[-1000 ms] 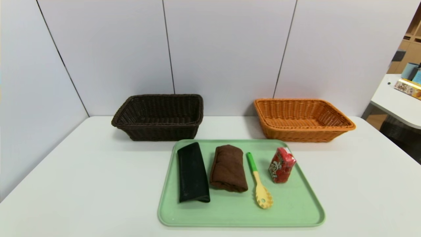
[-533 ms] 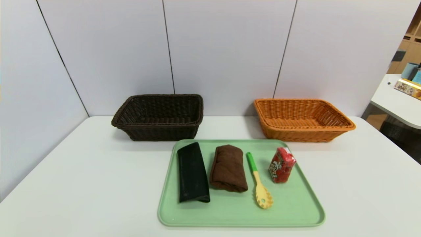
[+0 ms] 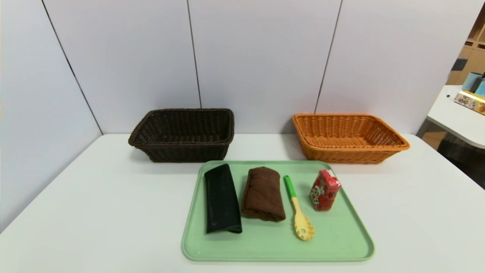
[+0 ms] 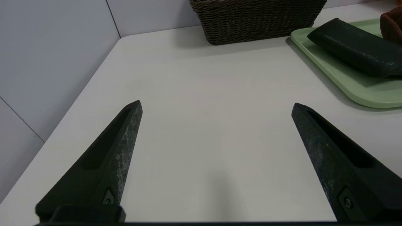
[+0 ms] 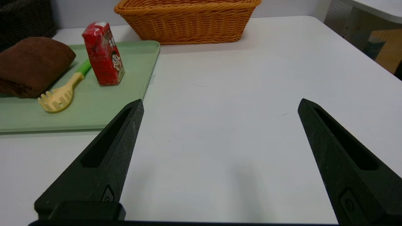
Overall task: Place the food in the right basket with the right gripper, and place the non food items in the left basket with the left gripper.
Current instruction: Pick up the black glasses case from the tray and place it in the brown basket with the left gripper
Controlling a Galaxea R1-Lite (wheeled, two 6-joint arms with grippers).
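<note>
Head view, dark brown basket: at the desk's (image 3: 113, 197) far edge, toward its far left corner, by the white wall (image 3: 261, 57); nothing shows inside it.
Head view, orange basket: at the same far edge, toward the far right corner, with nothing showing inside.
Head view, green tray (image 3: 250, 248): on the desk, nearer than both baskets and between the desk's left and right edges.
Head view, black pouch-like item (image 3: 222, 199): lying along the tray's left edge.
Head view, brown folded cloth (image 3: 263, 194): on the tray, just right of the black item.
Head view, pasta server (image 3: 299, 212): lying on the tray between cloth and carton, green handle end toward the tray's far edge, pale yellow toothed head toward the near edge.
Head view, red carton (image 3: 324, 190): standing on the tray near its right edge, toward the far right corner.
Left wrist view, left gripper (image 4: 216, 102): over the desk's left part, outside the tray's left edge; fingers wide apart, holding nothing.
Left wrist view, basket: the dark brown basket (image 4: 257, 20) stands beyond the gripper.
Right wrist view, right gripper (image 5: 221, 99): over the desk's right part, outside the tray's right edge; fingers wide apart, nothing between them.
Right wrist view, basket: the orange basket (image 5: 191, 23) stands beyond the gripper.
</note>
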